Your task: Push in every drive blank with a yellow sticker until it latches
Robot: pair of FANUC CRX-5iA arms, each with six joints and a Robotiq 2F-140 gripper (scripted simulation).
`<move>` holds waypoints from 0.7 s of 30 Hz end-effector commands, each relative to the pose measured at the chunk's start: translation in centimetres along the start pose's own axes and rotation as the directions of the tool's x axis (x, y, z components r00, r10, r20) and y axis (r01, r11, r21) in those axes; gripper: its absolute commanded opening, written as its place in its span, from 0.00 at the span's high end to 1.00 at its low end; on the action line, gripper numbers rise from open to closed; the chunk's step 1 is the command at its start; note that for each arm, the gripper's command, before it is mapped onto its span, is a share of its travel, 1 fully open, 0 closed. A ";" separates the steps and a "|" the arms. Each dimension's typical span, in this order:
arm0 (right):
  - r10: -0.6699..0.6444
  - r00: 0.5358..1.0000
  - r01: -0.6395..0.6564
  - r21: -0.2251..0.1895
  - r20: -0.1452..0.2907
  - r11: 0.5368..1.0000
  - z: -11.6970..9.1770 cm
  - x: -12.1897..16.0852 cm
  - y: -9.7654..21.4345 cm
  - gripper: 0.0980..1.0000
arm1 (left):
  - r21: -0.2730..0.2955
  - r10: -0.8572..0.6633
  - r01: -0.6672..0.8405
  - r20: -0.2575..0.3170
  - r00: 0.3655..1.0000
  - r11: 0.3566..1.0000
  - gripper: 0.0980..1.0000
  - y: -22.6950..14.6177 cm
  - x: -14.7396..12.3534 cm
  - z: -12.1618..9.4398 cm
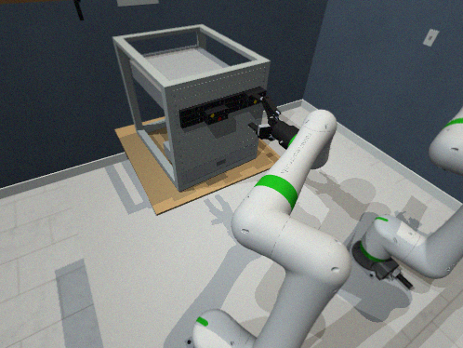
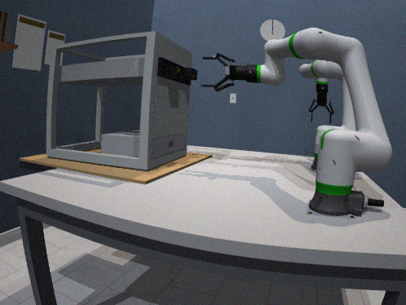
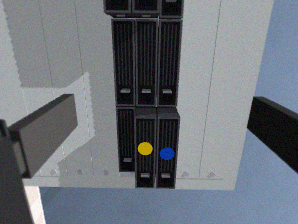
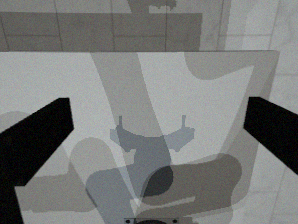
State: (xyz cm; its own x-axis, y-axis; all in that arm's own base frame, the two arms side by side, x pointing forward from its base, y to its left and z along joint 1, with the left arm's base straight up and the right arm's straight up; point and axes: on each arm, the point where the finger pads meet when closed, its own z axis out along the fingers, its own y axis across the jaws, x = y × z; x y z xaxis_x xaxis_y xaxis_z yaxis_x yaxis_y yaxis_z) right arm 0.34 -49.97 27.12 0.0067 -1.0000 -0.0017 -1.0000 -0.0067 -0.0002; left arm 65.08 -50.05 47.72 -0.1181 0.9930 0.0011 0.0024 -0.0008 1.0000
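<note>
The grey rack (image 1: 218, 149) (image 2: 169, 122) stands upright on a wooden board, with a black band of drive blanks across its front. In the left wrist view a yellow-stickered blank (image 3: 145, 165) and a blue-stickered blank (image 3: 167, 167) stand out side by side beyond their neighbours. Further along, a yellow-stickered blank (image 1: 212, 115) and a red-stickered blank (image 1: 219, 119) also stand out. My left gripper (image 2: 203, 72) (image 3: 162, 111) is open, in front of the rack's right end, fingers straddling the band without visible contact. My right gripper (image 2: 321, 121) (image 4: 158, 113) is open and empty, pointing down, far from the rack.
The wooden board (image 1: 160, 205) (image 2: 140, 178) extends beyond the rack's base on the white table (image 2: 228, 204). Blanks without stickers (image 3: 146, 62) sit flush between the two protruding groups. The left arm reaches across in front of the rack; the right arm stands beyond it in the exterior view.
</note>
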 end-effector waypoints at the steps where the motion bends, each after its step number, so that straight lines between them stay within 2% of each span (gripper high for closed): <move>1: 0.000 1.000 0.000 0.000 -0.002 1.000 -0.1 0.0 0.0 0.00 | -0.003 -0.003 0.003 0.004 1.000 1.000 0.00 -0.1 2.6 -0.9; 4: 0.000 1.000 0.000 0.000 -0.002 1.000 -0.1 0.0 0.0 0.00 | -0.003 -0.003 0.003 0.004 1.000 1.000 0.00 -0.2 3.2 -1.1; 18: 0.000 1.000 0.000 0.000 -0.002 1.000 -0.1 0.0 0.0 0.00 | -0.003 -0.002 0.002 0.004 1.000 1.000 0.00 -1.2 11.0 -3.5; 21: 0.000 1.000 0.000 0.000 -0.002 1.000 -0.1 0.0 0.0 0.00 | -0.003 -0.002 0.002 0.004 1.000 1.000 0.00 -1.2 11.5 -3.6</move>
State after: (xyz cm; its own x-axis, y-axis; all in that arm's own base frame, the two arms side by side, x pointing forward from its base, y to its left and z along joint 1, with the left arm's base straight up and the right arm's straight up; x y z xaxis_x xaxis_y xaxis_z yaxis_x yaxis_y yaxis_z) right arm 0.34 -49.97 27.12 0.0067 -1.0000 -0.0017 -1.0000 -0.0067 -0.0002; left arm 60.48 -39.73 46.43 -0.1168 0.9932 0.0006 0.0014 -0.0004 1.0000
